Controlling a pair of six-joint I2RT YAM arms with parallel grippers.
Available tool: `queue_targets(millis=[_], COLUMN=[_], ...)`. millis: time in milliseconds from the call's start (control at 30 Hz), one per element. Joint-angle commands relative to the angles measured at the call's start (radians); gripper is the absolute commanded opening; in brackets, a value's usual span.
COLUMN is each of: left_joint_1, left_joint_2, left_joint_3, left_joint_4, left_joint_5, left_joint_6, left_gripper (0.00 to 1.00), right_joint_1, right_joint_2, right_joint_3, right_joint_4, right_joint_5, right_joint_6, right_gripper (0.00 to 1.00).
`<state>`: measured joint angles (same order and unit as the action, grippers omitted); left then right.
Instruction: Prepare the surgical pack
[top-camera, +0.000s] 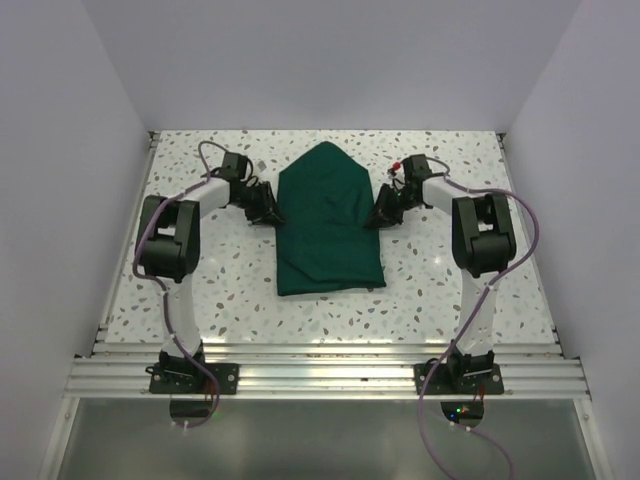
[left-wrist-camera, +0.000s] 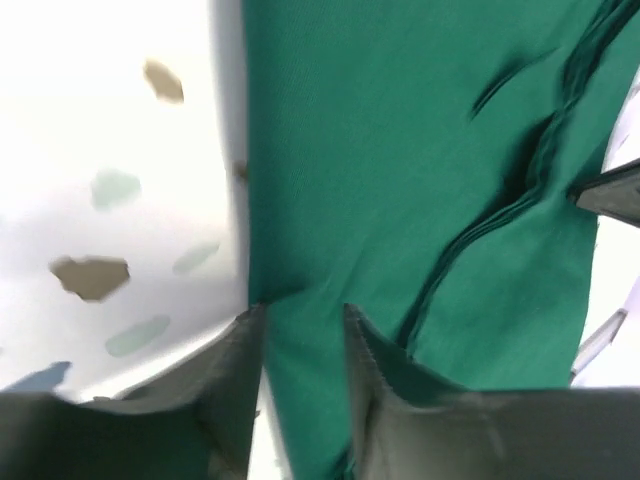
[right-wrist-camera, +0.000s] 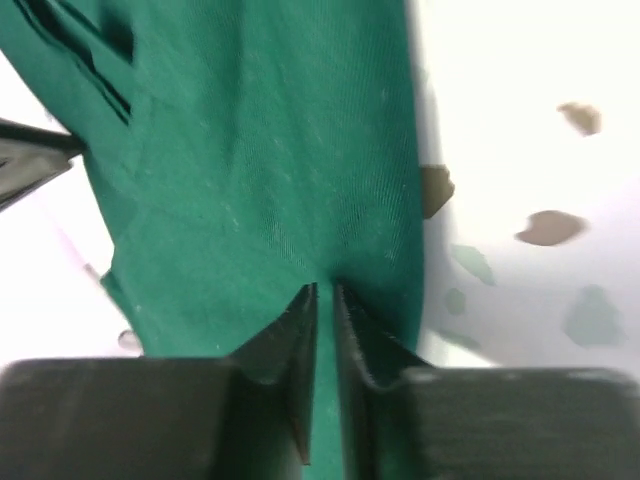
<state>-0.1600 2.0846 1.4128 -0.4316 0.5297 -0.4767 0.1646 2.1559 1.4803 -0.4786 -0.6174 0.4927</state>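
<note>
Surgical pack (top-camera: 328, 225), a dark green cloth folded into a long bundle with a pointed far end and a square near end, lying flat on the speckled terrazzo table (top-camera: 200, 290). The left gripper (top-camera: 264, 208) sits at the pack's left edge, about halfway along its length. The right gripper (top-camera: 384, 214) sits at the opposite point on the pack's right edge, so the pack lies between the two tools. In the left wrist view, the left fingers (left-wrist-camera: 240, 380) stand apart with a clear gap. The pack's left border runs through that gap, and layered folds show farther across the cloth. In the right wrist view, the right fingers (right-wrist-camera: 290, 350) are drawn almost together over the cloth just inside the pack's right border, and faint creases in the cloth converge on their tips. Both arm bases stand on the near side of the pack, one toward each of its near corners.
</note>
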Motion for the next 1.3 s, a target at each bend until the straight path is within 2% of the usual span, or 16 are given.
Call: queue_targets(millis=[0,33,67,133,167,267,333,467,600,700,933,1067,1233,1267], left_joint_1=[0.013,0.017,0.02,0.025,0.025,0.025,0.025,0.025,0.025,0.025,0.025,0.025,0.024,0.025], left_joint_2=[-0.028,-0.005,0.012,0.083,0.104,0.178,0.213,0.232,0.201,0.19,0.29,0.318,0.393,0.408], left_joint_3=[0.133,0.2,0.234,0.351,0.382,0.474,0.5,0.471,0.368,0.333,0.409,0.41,0.488,0.506], left_joint_4=[-0.03,-0.016,-0.012,-0.012,-0.006,0.019,0.046,0.1,0.215,0.24,0.218,0.264,0.291,0.286], left_joint_5=[-0.085,-0.077,-0.073,-0.054,-0.056,-0.071,-0.088,-0.146,-0.186,-0.215,-0.171,-0.142,-0.08,-0.062], left_joint_6=[0.05,0.05,0.05,0.049,0.05,0.041,0.036,0.036,0.053,0.066,0.035,-0.023,-0.077,-0.083], left_gripper=[0.43,0.47,0.5,0.57,0.59,0.63,0.65,0.67,0.67,0.68,0.68,0.66,0.57,0.5], right_joint_1=[-0.005,-0.004,-0.007,-0.007,-0.005,-0.014,-0.017,-0.025,-0.027,-0.028,-0.03,-0.01,0.007,0.007], right_joint_2=[-0.1,-0.099,-0.088,-0.024,0.008,0.162,0.238,0.306,0.349,0.361,0.438,0.489,0.538,0.541], right_joint_3=[0.087,0.11,0.171,0.256,0.358,0.58,0.647,0.719,0.73,0.716,0.739,0.799,0.844,0.856], right_joint_4=[0.049,0.063,0.073,0.068,0.057,-0.073,-0.127,-0.111,-0.095,-0.091,-0.064,-0.086,-0.091,-0.094], right_joint_5=[0.133,0.151,0.165,0.2,0.202,0.214,0.219,0.162,0.131,0.154,0.082,0.061,0.047,0.045], right_joint_6=[-0.017,-0.011,-0.005,0.0,0.0,-0.035,-0.051,-0.078,-0.115,-0.121,-0.083,-0.077,-0.056,-0.045], right_gripper=[0.22,0.27,0.4,0.53,0.61,0.68,0.71,0.81,0.82,0.82,0.77,0.73,0.66,0.64])
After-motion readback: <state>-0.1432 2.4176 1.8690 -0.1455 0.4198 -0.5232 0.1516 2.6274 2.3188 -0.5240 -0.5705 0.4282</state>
